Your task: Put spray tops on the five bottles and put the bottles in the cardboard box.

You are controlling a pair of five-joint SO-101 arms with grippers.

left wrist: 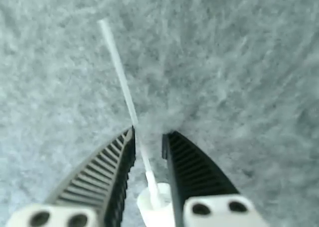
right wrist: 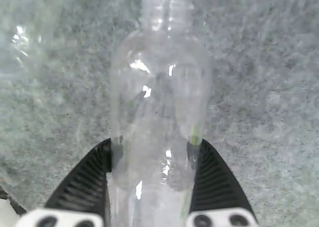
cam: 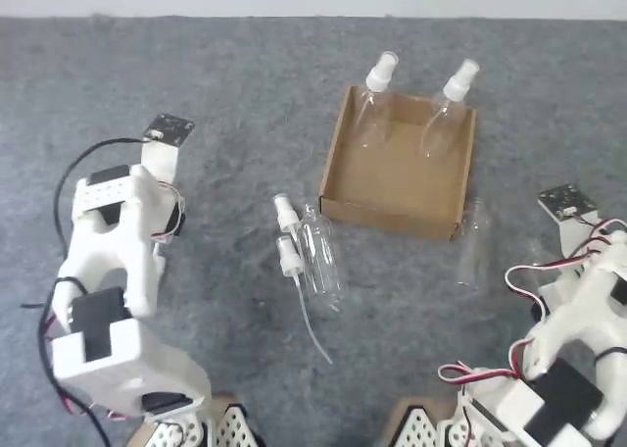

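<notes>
**A:** What's over on the left?

**B:** The left arm stands on the left of the grey mat. In its wrist view the left gripper has its jaws part open around a spray top. The top's thin tube sticks out past the fingertips, over the mat.

**A:** And in the middle?

**B:** Two tops lie loose near the box's near left corner. The far loose top is just beyond the near loose top, whose tube trails toward the near edge. Just to their right lies the lying bottle, clear, with its neck pointing far and no top on it.

**A:** The box?

**B:** The cardboard box sits right of centre, toward the far side. Two bottles lie in its far half, the left boxed bottle and the right boxed bottle. Both have tops on, and the tops poke over the far wall.

**A:** Then the right?

**B:** The corner bottle lies on the mat just off the box's near right corner. The right arm is to the right of it. In its wrist view the right gripper has its jaws pressed against both sides of the held bottle, whose threaded neck is bare and points away.
</notes>
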